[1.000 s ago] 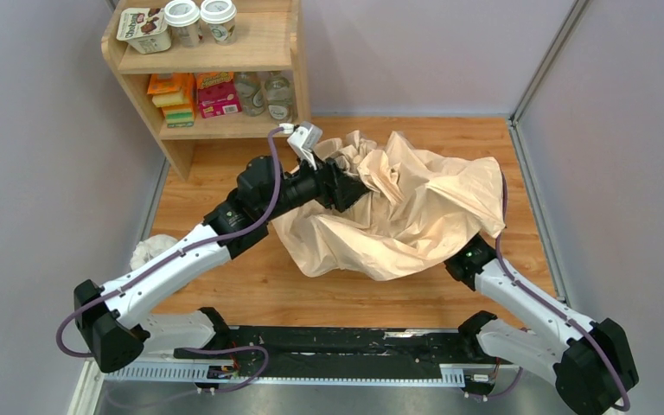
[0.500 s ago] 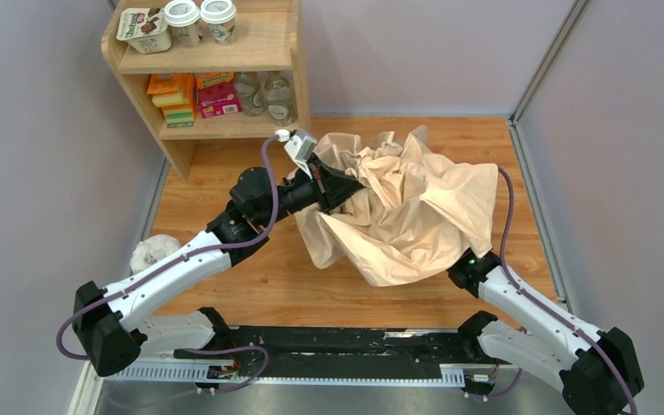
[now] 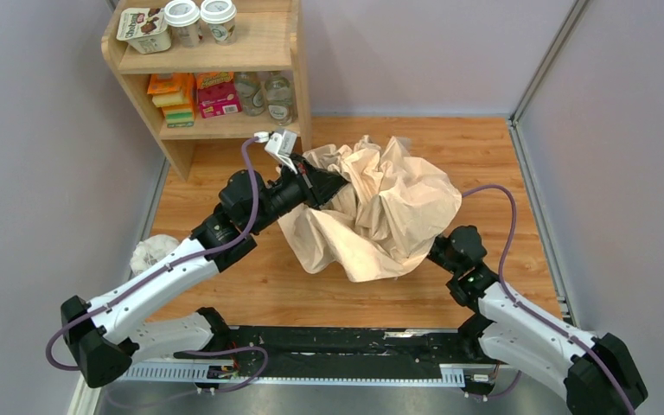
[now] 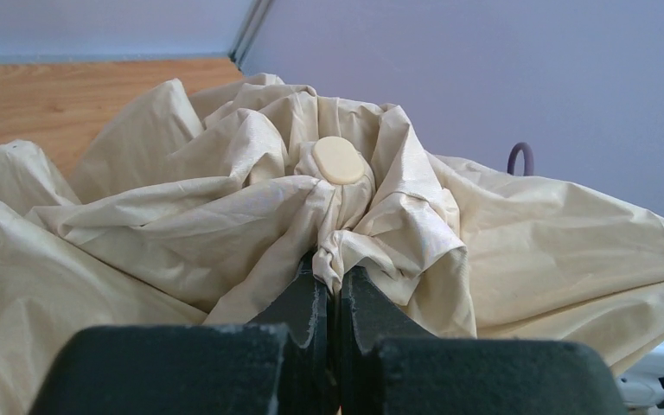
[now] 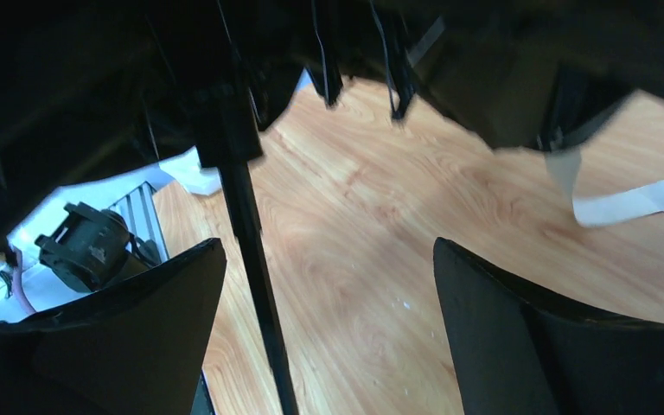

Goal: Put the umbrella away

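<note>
1 umbrella (image 3: 380, 207), canopy crumpled; left tool (image 4: 327, 290) clenched on fabric just below its 1 tip cap (image 4: 339, 160); right tool (image 5: 328, 259) released beneath canopy, 1 black shaft (image 5: 251, 251) between its 2 fingers (image 5: 138, 328)

You have one umbrella (image 3: 389, 203), two arms (image 3: 164, 277), one wooden shelf (image 3: 264, 41), two lidded cups (image 3: 182, 19) and one tub (image 3: 144, 28) on its top, two clear bottles (image 3: 249, 92) below, one white bag (image 3: 153, 252)
</note>
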Available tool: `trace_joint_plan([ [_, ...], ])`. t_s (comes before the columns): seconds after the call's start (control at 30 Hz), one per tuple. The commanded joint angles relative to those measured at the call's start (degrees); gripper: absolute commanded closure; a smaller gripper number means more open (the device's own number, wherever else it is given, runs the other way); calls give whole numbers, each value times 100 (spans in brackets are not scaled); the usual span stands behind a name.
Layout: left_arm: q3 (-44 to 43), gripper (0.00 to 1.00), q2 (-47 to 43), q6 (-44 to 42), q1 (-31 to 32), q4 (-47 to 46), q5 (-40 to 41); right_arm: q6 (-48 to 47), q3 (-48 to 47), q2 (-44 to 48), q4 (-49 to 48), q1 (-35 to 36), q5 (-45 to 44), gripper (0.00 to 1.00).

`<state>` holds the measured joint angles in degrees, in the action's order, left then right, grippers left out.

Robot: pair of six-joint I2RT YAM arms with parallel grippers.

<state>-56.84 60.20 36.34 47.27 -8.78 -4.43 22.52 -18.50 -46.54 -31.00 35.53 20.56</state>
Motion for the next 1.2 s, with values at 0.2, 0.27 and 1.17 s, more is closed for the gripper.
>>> trace_joint_plan([
  [0.2, -99, 100, 237, 831, -16, -486, -348, 533, -1006, -1006, -1925, 86, -271, 22],
  [0.27, -126, 100, 264, 814, -16, -345, -409, 578, -1120, -1067, -1936, 86, -219, 35],
  [1.17, -134, 27, -1513, 541, -499, 1476, -830, 753, -751, -1216, -2630, -90, -659, 100],
])
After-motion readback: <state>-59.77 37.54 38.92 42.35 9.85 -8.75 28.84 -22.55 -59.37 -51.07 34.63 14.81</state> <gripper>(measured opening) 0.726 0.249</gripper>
